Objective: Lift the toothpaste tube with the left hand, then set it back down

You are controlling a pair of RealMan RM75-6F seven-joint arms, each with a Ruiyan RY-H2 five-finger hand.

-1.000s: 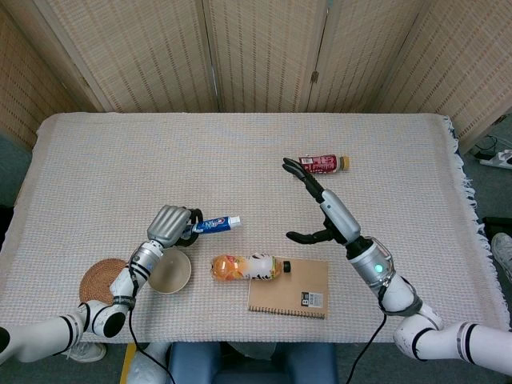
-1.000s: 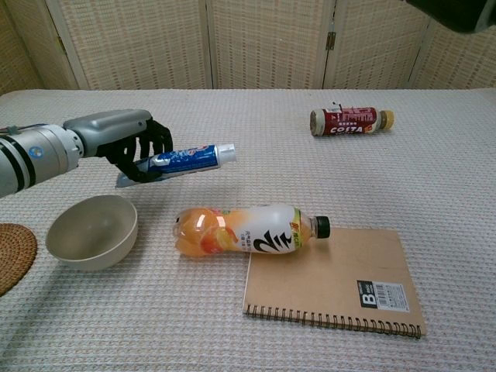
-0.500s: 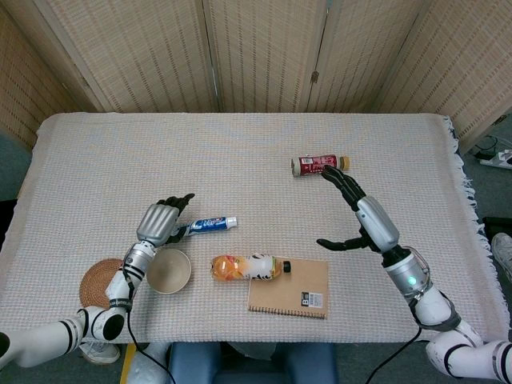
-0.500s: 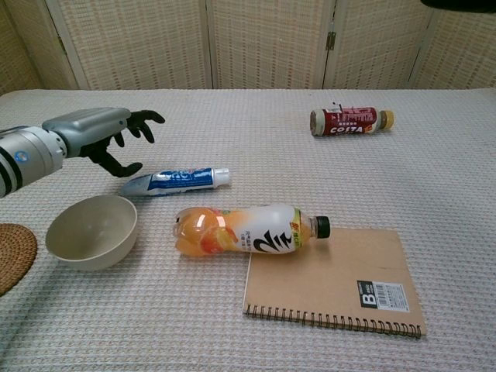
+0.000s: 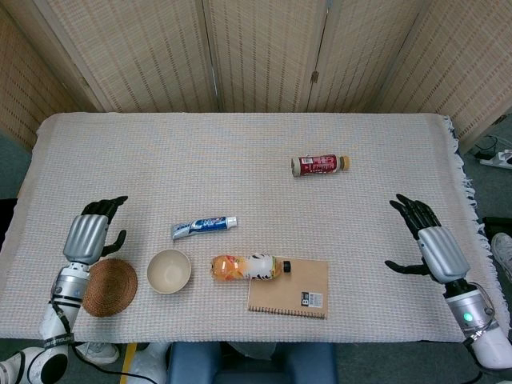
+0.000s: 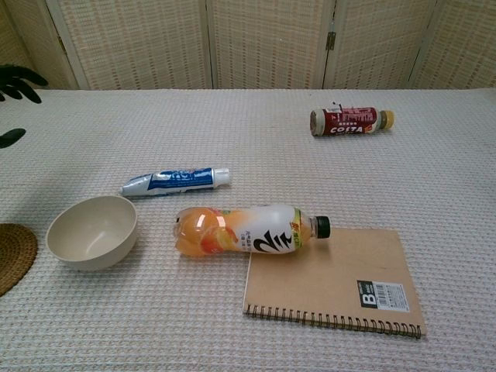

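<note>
Both hands show whole only from the head camera: the left hand hangs empty with fingers spread near the table's left edge, above the woven coaster, and the right hand is likewise spread and empty at the far right, while the chest camera catches only dark fingertips of the left one. Lying flat on the cloth, the toothpaste tube is well apart from both hands, just behind the bowl. Near it, an orange drink bottle lies on its side with its cap over the notebook, and a red bottle lies farther back.

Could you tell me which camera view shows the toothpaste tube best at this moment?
The chest view: the toothpaste tube lies close and large, its blue label and white cap clear. The head view shows it whole but small, from above, lying apart from both robot hands.
</note>
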